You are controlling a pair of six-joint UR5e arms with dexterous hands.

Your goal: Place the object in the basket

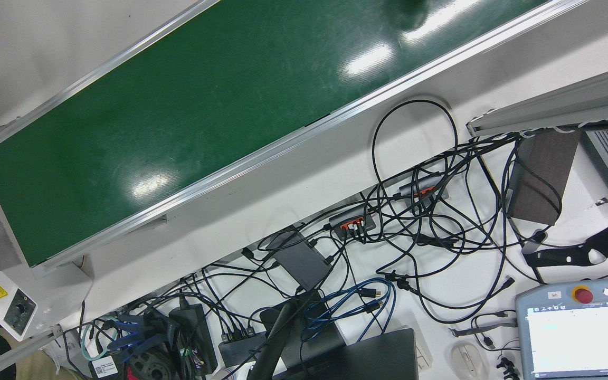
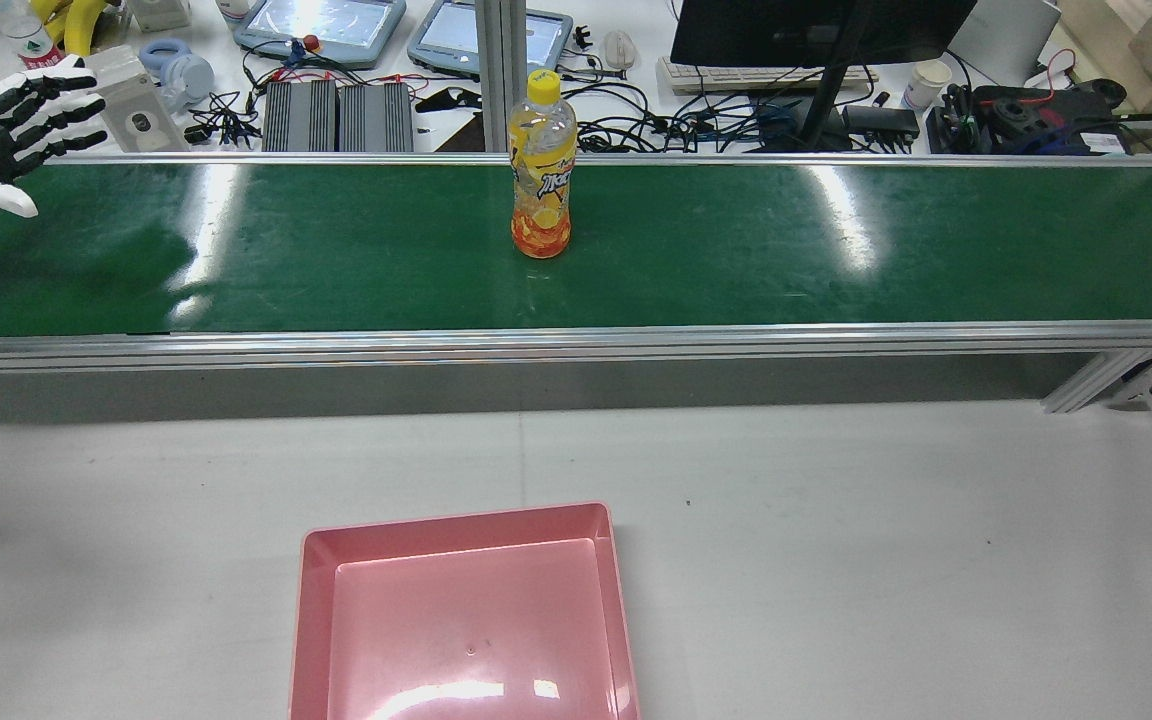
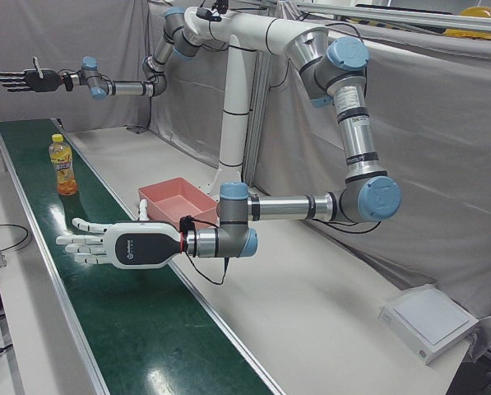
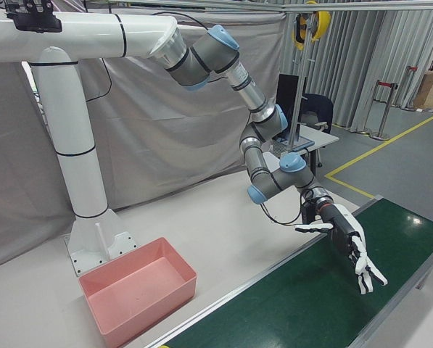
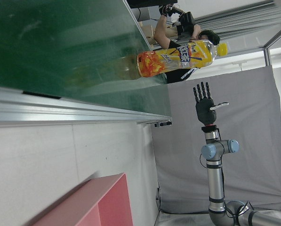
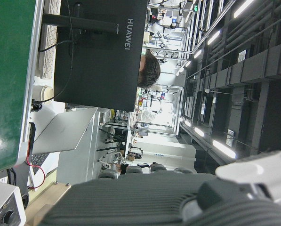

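An orange-drink bottle (image 2: 541, 170) with a yellow cap stands upright on the green conveyor belt (image 2: 836, 250), toward its far edge. It also shows in the left-front view as the bottle (image 3: 62, 164) and in the left hand view as the bottle (image 5: 178, 56). The pink basket (image 2: 456, 520) sits empty on the white table in front of the belt. My left hand (image 2: 11, 110) hovers open over the belt's left end, well away from the bottle; it shows again (image 3: 105, 245) (image 4: 347, 243). My right hand (image 3: 27, 80) is held high and open far beyond the bottle (image 5: 204, 101).
Behind the belt the operators' desk holds a monitor (image 2: 816, 30), teach pendants (image 2: 321, 20) and tangled cables (image 1: 415, 227). A person (image 5: 178, 23) stands behind the bottle. A white box (image 3: 430, 321) lies on the table's near corner. The white pedestal (image 4: 85, 181) rises behind the basket (image 4: 154, 304).
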